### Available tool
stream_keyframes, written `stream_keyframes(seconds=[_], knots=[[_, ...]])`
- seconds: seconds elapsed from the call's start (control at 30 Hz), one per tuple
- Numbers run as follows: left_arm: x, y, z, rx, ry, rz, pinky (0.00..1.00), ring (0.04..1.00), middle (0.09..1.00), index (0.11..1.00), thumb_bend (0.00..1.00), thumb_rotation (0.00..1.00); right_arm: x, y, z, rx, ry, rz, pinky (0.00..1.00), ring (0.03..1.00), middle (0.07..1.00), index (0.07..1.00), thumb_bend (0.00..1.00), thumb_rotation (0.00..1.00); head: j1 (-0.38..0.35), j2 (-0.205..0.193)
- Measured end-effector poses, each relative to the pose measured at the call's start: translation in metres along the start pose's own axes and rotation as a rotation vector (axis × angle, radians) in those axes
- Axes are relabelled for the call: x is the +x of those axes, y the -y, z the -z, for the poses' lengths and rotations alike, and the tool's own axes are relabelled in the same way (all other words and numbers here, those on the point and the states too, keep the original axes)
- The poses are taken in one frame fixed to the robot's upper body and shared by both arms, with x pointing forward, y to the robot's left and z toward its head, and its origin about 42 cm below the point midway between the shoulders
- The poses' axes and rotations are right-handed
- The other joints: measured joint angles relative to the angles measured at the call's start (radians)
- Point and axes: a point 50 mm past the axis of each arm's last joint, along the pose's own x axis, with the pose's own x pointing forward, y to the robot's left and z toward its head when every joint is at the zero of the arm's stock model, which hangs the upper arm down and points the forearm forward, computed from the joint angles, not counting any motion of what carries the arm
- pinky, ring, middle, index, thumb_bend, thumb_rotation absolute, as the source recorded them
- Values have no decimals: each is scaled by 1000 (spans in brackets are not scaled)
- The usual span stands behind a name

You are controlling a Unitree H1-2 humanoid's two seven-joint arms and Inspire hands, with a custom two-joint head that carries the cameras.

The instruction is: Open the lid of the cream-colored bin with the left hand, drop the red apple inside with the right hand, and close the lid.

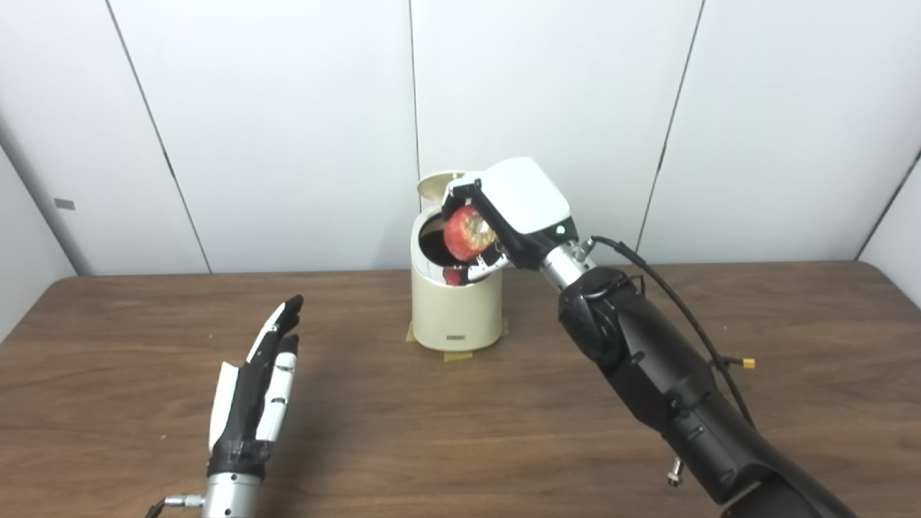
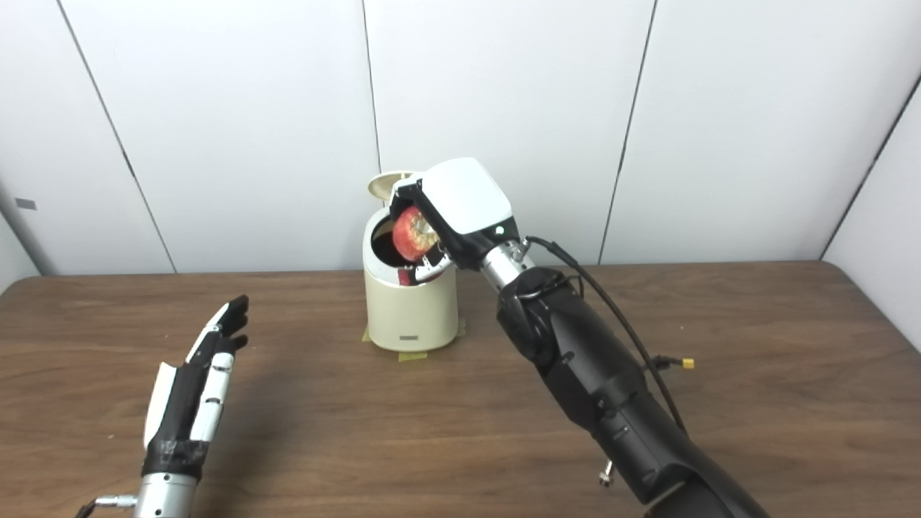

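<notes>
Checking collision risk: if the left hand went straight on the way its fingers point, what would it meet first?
Nothing near: the left hand points past the cream bin's left side, so probably the back wall; depth is unclear.

The right hand (image 1: 514, 208) is showing a glossy white back shell over black fingers, a green light glowing beside its silver wrist collar; a black cable (image 1: 676, 302) is trailing behind. The left hand (image 1: 252, 392) is wearing white plates on black.
</notes>
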Motion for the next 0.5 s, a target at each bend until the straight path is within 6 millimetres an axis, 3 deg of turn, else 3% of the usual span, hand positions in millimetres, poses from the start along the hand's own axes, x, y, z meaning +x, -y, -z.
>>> stream_keyframes(seconds=[0.5], knots=[[0,2,0,-6,-9,4,890,927,935,919,218,971,6,0,0,-10,-8,26,334,431,567,460,510,0,2,0]])
